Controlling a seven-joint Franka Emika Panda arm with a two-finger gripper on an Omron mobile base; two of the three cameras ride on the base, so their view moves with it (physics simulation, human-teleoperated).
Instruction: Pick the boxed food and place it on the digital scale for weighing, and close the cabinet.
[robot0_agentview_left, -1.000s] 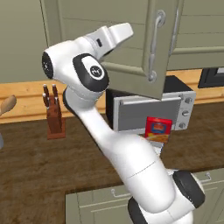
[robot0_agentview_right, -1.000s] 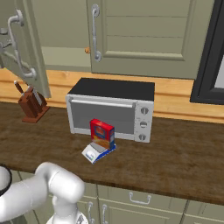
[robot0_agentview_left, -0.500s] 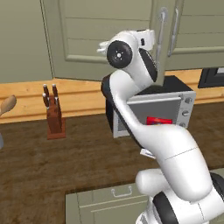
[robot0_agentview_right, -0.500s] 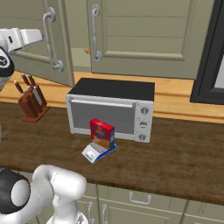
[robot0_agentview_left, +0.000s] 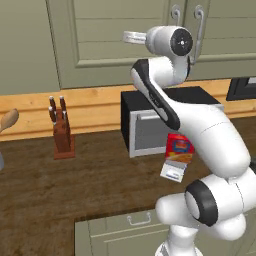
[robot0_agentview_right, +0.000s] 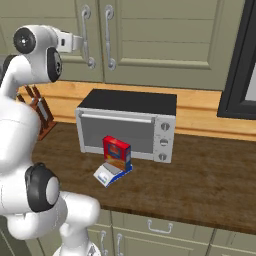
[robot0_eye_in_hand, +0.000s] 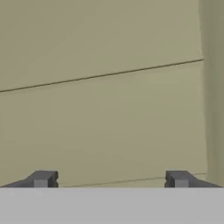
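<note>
In the hand view the claw (robot0_eye_in_hand: 109, 179) stands wide open, its two dark fingertips (robot0_eye_in_hand: 41, 178) far apart at the bottom of the frame, with nothing between them. Ahead of it lies the flat olive-grey panel of the cabinet (robot0_eye_in_hand: 105, 87), very close; whether the tips touch the door cannot be told.

In the left base view the hand sits high in the upper middle of the frame, against the cabinet (robot0_agentview_left: 125, 45) door. In the right base view it is at the upper left, just beside the two curved handles (robot0_agentview_right: 97, 35), and both doors look flush.

The boxed food (robot0_agentview_right: 117, 153) stands upright well below the claw, near the centre of the right base view, on the digital scale (robot0_agentview_right: 110, 173), whose light-grey pad lies on the bench (robot0_agentview_right: 200, 175) just in front of the toaster oven (robot0_agentview_right: 127, 125). In the left base view the boxed food (robot0_agentview_left: 178, 149) shows beside the arm.

A knife block (robot0_agentview_left: 61, 135) stands at the left, apart from the oven. The bench has open room to the right of the oven in the right base view.
</note>
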